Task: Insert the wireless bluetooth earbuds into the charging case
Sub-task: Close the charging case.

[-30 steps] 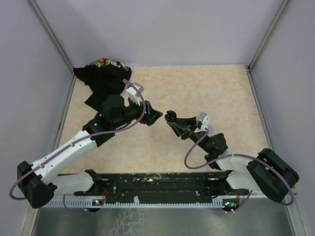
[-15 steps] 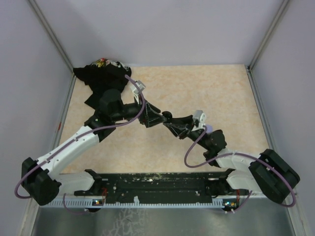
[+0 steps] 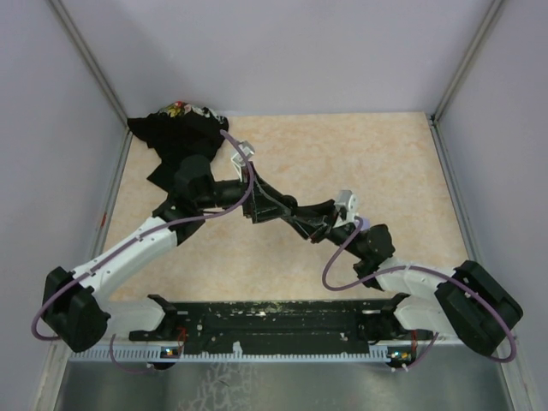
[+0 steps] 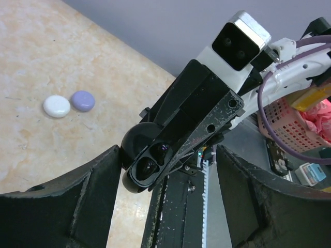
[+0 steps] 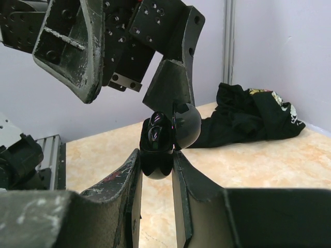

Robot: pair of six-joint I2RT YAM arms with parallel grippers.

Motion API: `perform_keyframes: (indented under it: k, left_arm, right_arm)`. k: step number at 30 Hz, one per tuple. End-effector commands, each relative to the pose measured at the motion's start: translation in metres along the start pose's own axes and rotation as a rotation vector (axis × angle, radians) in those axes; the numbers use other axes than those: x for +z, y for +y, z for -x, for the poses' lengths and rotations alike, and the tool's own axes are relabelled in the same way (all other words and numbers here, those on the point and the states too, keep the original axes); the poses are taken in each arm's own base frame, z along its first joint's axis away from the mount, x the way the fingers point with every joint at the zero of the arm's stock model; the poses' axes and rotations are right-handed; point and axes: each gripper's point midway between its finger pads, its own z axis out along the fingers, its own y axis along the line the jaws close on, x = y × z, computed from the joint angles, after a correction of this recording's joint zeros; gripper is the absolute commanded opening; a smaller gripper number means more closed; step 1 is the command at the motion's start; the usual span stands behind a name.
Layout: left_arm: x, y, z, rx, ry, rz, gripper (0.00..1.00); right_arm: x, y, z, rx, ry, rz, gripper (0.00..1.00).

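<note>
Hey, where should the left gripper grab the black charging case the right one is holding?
Probably the open domed lid: it stands free past the right gripper, whose fingers clamp the charging case by its base. Bring the open left gripper in from the lid side, one finger on each flank.

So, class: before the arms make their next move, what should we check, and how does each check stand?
1. Grip on the case by the right hand: ok.
2. Open lid: ok.
3. Open left hand, fingers either side of the case: ok.
4. Both sockets filled: cannot tell, too dark.
5. The white disc and lavender disc lying apart from both arms: ok.
</note>
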Motion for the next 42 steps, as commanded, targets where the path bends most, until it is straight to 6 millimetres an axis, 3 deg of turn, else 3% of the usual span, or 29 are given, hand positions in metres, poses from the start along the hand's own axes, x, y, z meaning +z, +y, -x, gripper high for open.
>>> perform_keyframes:
  k: [1, 11, 16, 19, 23, 27, 31, 37, 42]
  left_arm:
    - [0.0, -0.022, -0.002, 0.013, 0.028, -0.147, 0.76]
    - [-0.007, -0.035, 0.002, 0.083, 0.018, -0.192, 0.75]
    - [-0.01, -0.031, 0.0, 0.087, 0.021, -0.172, 0.75]
    - [-0.017, -0.015, 0.006, 0.103, -0.004, -0.064, 0.76]
    - [-0.037, 0.031, 0.015, 0.127, -0.034, 0.262, 0.8]
    - [-0.079, 0.079, 0.018, 0.141, -0.063, 0.635, 0.83]
    - [-0.128, 0.112, 0.015, 0.19, -0.063, 0.936, 0.89]
    - [-0.175, 0.129, 0.007, 0.278, -0.04, 1.159, 0.94]
    - [-0.199, 0.136, 0.003, 0.338, -0.089, 1.249, 1.0]
  right_arm:
    - [0.014, 0.006, 0.027, 0.003, -0.079, 0.04, 0.0]
    - [0.017, 0.004, 0.009, 0.062, -0.01, 0.036, 0.0]
    - [0.017, 0.004, 0.006, 0.089, 0.0, 0.039, 0.0]
    - [0.014, -0.004, -0.003, 0.131, 0.047, 0.002, 0.0]
    - [0.006, -0.021, -0.018, 0.187, 0.129, -0.087, 0.0]
    - [-0.014, -0.041, -0.039, 0.239, 0.239, -0.221, 0.0]
    - [-0.048, -0.066, -0.067, 0.296, 0.381, -0.409, 0.0]
    - [-0.108, -0.101, -0.091, 0.401, 0.522, -0.687, 0.0]
    - [-0.14, -0.108, -0.111, 0.503, 0.581, -0.825, 0.0]
